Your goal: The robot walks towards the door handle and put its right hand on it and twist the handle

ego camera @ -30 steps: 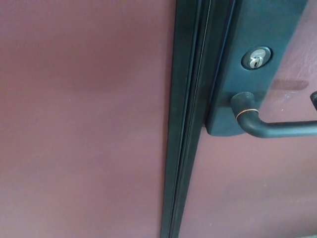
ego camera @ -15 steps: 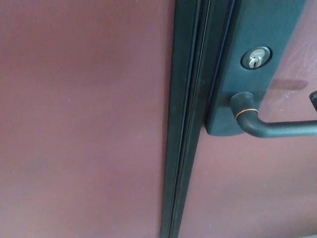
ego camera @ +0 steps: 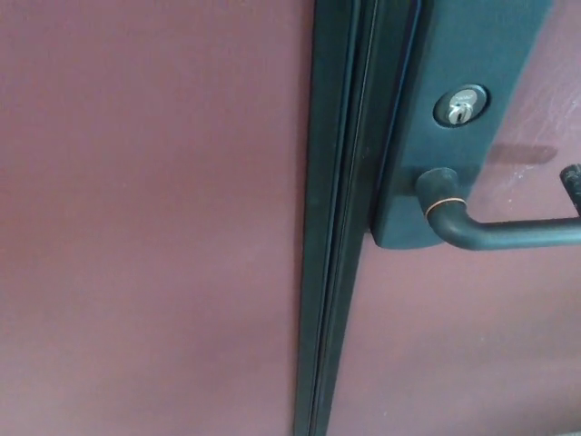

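The right hand [ego camera: 572, 178] is not showing in the head view, so it cannot be told whether the hand is open or closed, nor whether it is touching the lever. The left hand is not showing at all.

The door handle is sitting in the right half of the view, a dark lever running level toward the right from its round neck, where a thin brass-coloured ring is circling it. The neck is coming out of a dark backplate [ego camera: 454, 54], which is also carrying a silver keyhole cylinder [ego camera: 459, 108] directly above the lever. The lever's level lie suggests it is not yet being twisted. To the left, a dark vertical door edge [ego camera: 340, 227] is parting two maroon door panels [ego camera: 154, 218].

Pressing at the lever's free end would give the most leverage for a downward turn.

No brand, label or readable writing is showing on the plate, the cylinder or the panels.
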{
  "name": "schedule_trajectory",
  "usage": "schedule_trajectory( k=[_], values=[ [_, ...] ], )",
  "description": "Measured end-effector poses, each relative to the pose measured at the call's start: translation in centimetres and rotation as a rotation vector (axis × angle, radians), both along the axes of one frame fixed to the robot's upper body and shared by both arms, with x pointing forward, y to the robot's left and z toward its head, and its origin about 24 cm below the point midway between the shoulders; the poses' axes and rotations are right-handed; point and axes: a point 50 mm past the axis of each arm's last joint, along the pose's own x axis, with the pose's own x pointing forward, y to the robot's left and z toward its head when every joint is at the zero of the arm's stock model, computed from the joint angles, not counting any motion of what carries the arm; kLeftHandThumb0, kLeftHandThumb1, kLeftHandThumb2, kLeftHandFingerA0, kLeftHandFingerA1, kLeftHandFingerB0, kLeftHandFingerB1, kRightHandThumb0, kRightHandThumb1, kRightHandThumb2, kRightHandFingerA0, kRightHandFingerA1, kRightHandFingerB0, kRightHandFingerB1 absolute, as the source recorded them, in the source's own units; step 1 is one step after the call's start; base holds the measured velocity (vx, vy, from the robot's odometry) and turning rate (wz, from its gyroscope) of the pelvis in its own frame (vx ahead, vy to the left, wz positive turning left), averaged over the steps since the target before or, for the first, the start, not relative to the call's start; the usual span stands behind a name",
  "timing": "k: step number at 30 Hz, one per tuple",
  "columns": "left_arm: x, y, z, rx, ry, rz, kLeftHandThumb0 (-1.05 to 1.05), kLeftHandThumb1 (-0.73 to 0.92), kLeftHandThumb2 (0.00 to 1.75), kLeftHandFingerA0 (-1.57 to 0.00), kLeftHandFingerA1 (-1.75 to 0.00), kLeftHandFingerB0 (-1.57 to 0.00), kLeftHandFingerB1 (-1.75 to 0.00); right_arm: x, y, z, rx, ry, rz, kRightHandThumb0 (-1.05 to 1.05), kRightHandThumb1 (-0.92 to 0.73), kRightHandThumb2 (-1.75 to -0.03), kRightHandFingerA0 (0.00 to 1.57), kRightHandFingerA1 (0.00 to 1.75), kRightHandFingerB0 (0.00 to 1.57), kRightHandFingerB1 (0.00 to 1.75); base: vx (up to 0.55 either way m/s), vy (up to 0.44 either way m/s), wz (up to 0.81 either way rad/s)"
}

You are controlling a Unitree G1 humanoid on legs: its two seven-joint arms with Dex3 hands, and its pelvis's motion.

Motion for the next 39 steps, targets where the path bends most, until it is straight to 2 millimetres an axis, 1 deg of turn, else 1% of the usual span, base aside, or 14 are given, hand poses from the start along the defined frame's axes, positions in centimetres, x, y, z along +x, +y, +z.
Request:
schedule_trajectory(
  k=[8, 15, 16, 17, 18, 22, 23, 24, 27, 28, 31, 32, 35, 39],
  values=[
    [-0.2, 0.0, 0.0, 0.0, 0.004, 0.001, -0.29, 0.51, 0.54, -0.78, -0.66, -0.62, -0.61, 1.5, -1.6, -9.0, 0.256, 0.322, -0.002, -0.77, -0.54, -0.88, 0.0, 0.1, 0.0, 0.09, 0.0, 0.0, 0.0],
    [-0.1, 0.0, 0.0, 0.0, 0.003, 0.001, -0.29, 0.52, 0.55, -0.77, -0.66, -0.61, -0.62, 2.4, -2.2, -15.5, 0.41, 0.471, -0.044, -0.74, -0.53, -0.88, 0.0, 0.13, 0.0, 0.13, 0.0, 0.0, 0.0],
    [-0.1, 0.0, 0.0, 0.0, 0.003, 0.0, -0.29, 0.52, 0.55, -0.77, -0.66, -0.61, -0.62, 2.4, -2.2, -16.3, 0.425, 0.488, -0.05, -0.67, -0.51, -0.9, 0.0, 0.22, 0.0, 0.21, 0.0, 0.0, 0.0],
    [-0.1, 0.0, 0.0, 0.0, 0.003, 0.001, -0.3, 0.52, 0.54, -0.77, -0.67, -0.62, -0.62, 2.5, -2.3, -16.9, 0.44, 0.503, -0.057, -0.68, -0.66, -0.6, 0.0, 0.29, 0.0, 0.22, 0.0, 0.0, 0.0],
    [-0.1, 0.0, 0.0, 0.0, 0.002, 0.001, -0.3, 0.52, 0.54, -0.77, -0.67, -0.62, -0.62, 2.6, -2.3, -17.9, 0.468, 0.519, -0.067, -0.72, -0.53, -0.9, 0.0, 0.2, 0.0, 0.16, 0.0, 0.0, 0.0],
    [0.1, 0.0, 0.0, 0.0, -0.003, 0.0, -0.3, 0.52, 0.54, -0.77, -0.67, -0.62, -0.62, 3.3, -2.2, -21.0, 0.555, 0.563, -0.1, -0.72, -0.53, -0.9, 0.0, 0.2, 0.0, 0.16, 0.0, 0.0, 0.0],
    [0.2, 0.0, 0.0, -0.001, -0.005, -0.001, -0.29, 0.52, 0.54, -0.77, -0.67, -0.62, -0.62, 3.4, -2.1, -21.8, 0.575, 0.577, -0.109, -0.84, -0.56, -0.87, 0.08, 0.22, 0.06, 0.03, 0.0, 0.0, 0.0],
    [0.3, 0.0, 0.0, 0.0, -0.007, -0.002, -0.3, 0.52, 0.54, -0.77, -0.67, -0.62, -0.62, 3.5, -2.0, -22.5, 0.59, 0.587, -0.117, -0.81, -0.56, -0.91, 0.03, 0.31, 0.01, 0.08, 0.0, 0.0, 0.0],
    [0.6, -0.1, 0.1, -0.001, -0.016, -0.005, -0.3, 0.52, 0.54, -0.77, -0.67, -0.62, -0.62, 3.8, -1.6, -24.5, 0.634, 0.628, -0.149, -0.81, -0.56, -0.91, 0.03, 0.31, 0.01, 0.08, 0.0, 0.0, 0.0],
    [0.7, -0.1, 0.1, -0.001, -0.019, -0.006, -0.29, 0.52, 0.55, -0.77, -0.67, -0.61, -0.61, 3.9, -1.4, -25.1, 0.645, 0.642, -0.159, -0.8, -0.56, -0.92, 0.03, 0.44, 0.01, 0.1, 0.0, 0.0, 0.0],
    [1.2, -0.1, 0.2, -0.001, -0.03, -0.009, -0.29, 0.52, 0.55, -0.77, -0.67, -0.6, -0.61, 4.2, -0.8, -27.0, 0.671, 0.686, -0.188, -0.79, -0.56, -0.91, 0.06, 0.45, 0.05, 0.11, 0.0, 0.0, 0.0],
    [1.4, -0.1, 0.3, -0.001, -0.034, -0.011, -0.29, 0.52, 0.55, -0.76, -0.67, -0.6, -0.62, 4.3, -0.5, -27.6, 0.679, 0.7, -0.197, -0.81, -0.59, -0.93, 0.06, 0.37, 0.09, 0.12, 0.0, 0.0, 0.0],
    [2.0, -0.2, 0.4, -0.001, -0.05, -0.016, -0.29, 0.52, 0.55, -0.76, -0.67, -0.6, -0.62, 4.3, 0.6, -29.4, 0.692, 0.75, -0.223, -0.81, -0.59, -0.93, 0.06, 0.37, 0.09, 0.12, 0.0, 0.0, 0.0],
    [2.8, -0.2, 0.6, -0.002, -0.068, -0.021, -0.29, 0.52, 0.55, -0.77, -0.68, -0.6, -0.62, 3.9, 1.9, -31.3, 0.684, 0.817, -0.253, -0.71, -0.57, -0.95, 0.02, 0.31, 0.03, 0.22, 0.0, 0.0, 0.0]
  ],
)
